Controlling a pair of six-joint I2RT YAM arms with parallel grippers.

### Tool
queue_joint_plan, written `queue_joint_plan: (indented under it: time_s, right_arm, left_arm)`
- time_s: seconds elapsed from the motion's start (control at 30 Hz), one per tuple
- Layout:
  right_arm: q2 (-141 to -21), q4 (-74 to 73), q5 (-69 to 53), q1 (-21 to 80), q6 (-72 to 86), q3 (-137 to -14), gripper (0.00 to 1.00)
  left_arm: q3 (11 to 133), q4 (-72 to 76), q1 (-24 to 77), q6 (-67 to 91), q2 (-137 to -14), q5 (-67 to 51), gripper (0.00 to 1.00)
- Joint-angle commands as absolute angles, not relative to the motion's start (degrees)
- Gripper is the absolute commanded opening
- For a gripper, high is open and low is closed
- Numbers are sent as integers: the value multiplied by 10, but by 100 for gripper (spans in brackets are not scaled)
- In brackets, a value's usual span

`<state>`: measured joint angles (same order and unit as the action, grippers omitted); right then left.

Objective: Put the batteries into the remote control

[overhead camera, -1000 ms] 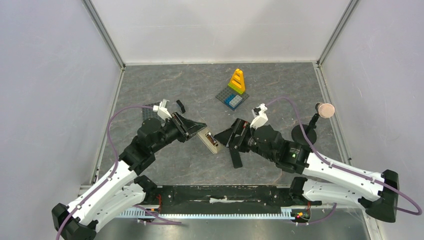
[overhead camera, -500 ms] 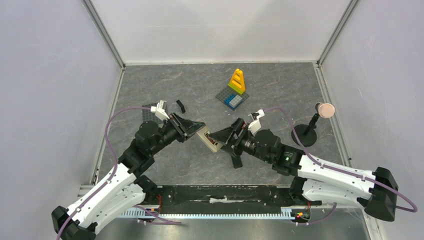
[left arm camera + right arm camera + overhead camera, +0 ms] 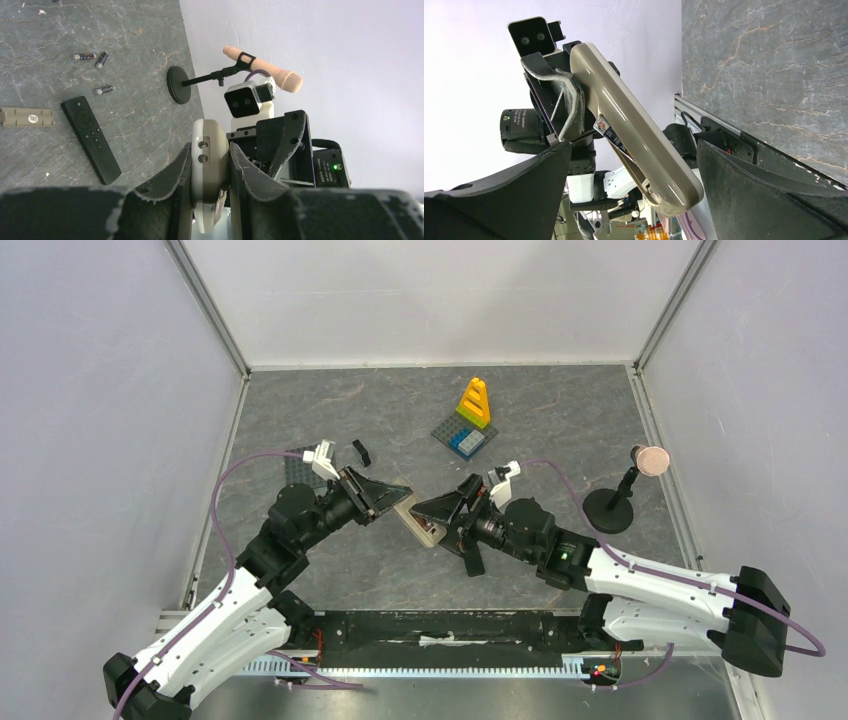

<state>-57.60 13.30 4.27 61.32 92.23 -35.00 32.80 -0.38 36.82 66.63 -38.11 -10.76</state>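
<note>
Remote control (image 3: 624, 115): glossy, smooth beige plastic. Desk (image 3: 570, 410): matt grey, marbled stone look. Left fingers (image 3: 164, 184): matt black, scuffed.

A grey marbled tabletop (image 3: 560, 410) spreads beneath the right pincer (image 3: 445, 528). Plain pale walls (image 3: 440, 290) rise beyond it and at both sides, evenly lit.

My left black two-finger gripper (image 3: 393, 497) clamps the tan oblong remote control (image 3: 421, 523); my right black two-finger gripper (image 3: 448, 532) faces it, jaws spread wide.

Yellow brick stack (image 3: 474, 401) on studded plate (image 3: 445, 431); microphone (image 3: 652, 460) stands at right.
</note>
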Motion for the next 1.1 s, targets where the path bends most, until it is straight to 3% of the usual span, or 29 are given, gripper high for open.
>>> queue_joint_plan:
  time_s: [0.0,0.6,1.07]
  right_arm:
    - [-573,170,44,607,925,-342,98]
    - [-588,218,2,589,950,-321,88]
    - [-582,260,-19,584,961,-285,70]
  left_arm:
    - [338,47,367,612,-376,-143,2]
    - [342,64,367,585,-383,-177,2]
    - [347,62,367,601,-392,-170,2]
